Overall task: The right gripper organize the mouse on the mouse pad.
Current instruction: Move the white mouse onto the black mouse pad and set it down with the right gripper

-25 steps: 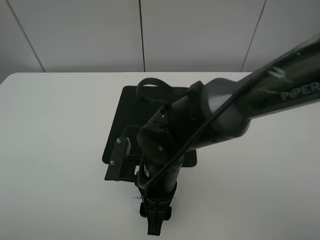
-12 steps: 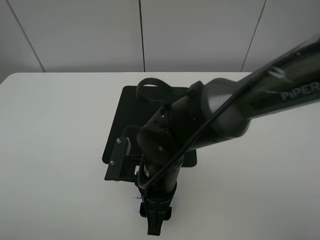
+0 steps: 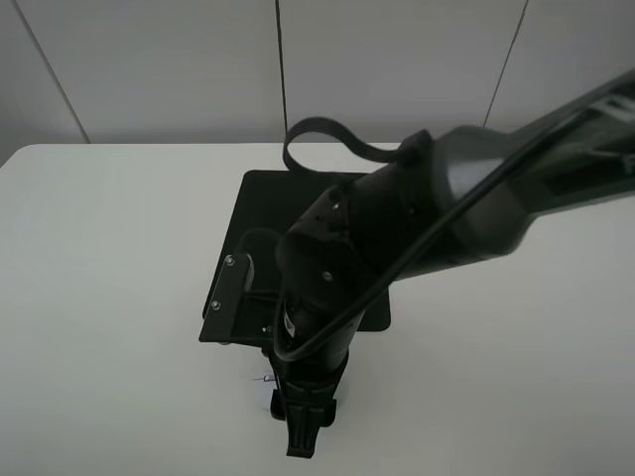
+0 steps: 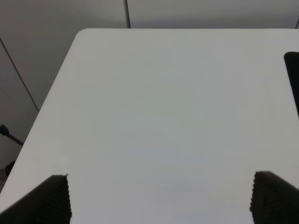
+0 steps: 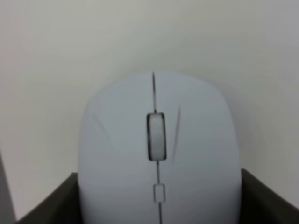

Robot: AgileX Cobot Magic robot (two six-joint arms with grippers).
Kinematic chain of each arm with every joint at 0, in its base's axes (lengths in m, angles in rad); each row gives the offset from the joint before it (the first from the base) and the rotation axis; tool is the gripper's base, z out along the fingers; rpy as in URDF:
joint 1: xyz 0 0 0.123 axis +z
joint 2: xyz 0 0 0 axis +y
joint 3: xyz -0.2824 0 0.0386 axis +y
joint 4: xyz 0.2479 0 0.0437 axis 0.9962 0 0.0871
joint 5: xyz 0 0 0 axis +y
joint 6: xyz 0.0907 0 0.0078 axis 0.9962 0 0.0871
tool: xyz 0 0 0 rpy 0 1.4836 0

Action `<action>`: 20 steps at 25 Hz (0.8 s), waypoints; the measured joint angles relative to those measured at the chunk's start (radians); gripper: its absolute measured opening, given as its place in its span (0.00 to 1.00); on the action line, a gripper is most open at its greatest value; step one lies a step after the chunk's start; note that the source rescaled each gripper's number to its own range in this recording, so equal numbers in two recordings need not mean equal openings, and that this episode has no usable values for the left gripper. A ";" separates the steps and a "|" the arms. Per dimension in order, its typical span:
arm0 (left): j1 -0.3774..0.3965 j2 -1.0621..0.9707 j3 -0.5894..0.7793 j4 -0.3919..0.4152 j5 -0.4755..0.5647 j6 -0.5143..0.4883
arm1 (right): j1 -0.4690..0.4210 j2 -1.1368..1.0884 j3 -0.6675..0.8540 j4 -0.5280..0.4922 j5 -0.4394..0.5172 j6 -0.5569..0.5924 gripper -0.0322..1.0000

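The white mouse [image 5: 159,144] with a grey scroll wheel fills the right wrist view. It sits between the two dark fingers of my right gripper [image 5: 159,205], which is shut on its sides, over the white table. In the high view the right gripper [image 3: 301,441] points down just in front of the black mouse pad [image 3: 268,203], and the arm hides the mouse. My left gripper [image 4: 163,200] is open and empty over bare table. It is out of the high view.
The right arm [image 3: 417,228] and its looping cable [image 3: 317,134] cover most of the pad. The pad's edge shows in the left wrist view [image 4: 293,74]. The white table [image 3: 109,248] ends at a grey wall behind.
The right arm has risen and shifted slightly left, looking larger in the high view, with the wrist camera bracket now higher over the pad's front-left corner.
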 joint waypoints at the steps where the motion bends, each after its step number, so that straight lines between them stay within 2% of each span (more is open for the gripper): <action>1: 0.000 0.000 0.000 0.000 0.000 0.000 | -0.004 -0.018 0.000 0.000 0.004 0.000 0.04; 9: 0.000 0.000 0.000 0.000 0.000 0.000 | -0.070 -0.133 -0.002 0.000 0.048 0.001 0.04; 12: 0.000 0.000 0.000 0.000 0.000 0.000 | -0.105 -0.157 -0.038 0.000 0.098 0.003 0.04; 15: 0.000 0.000 0.000 0.000 0.000 0.000 | -0.150 -0.160 -0.100 0.000 0.139 0.045 0.04; 20: 0.000 0.000 0.000 0.000 0.000 0.000 | -0.241 -0.160 -0.199 0.000 0.152 0.160 0.04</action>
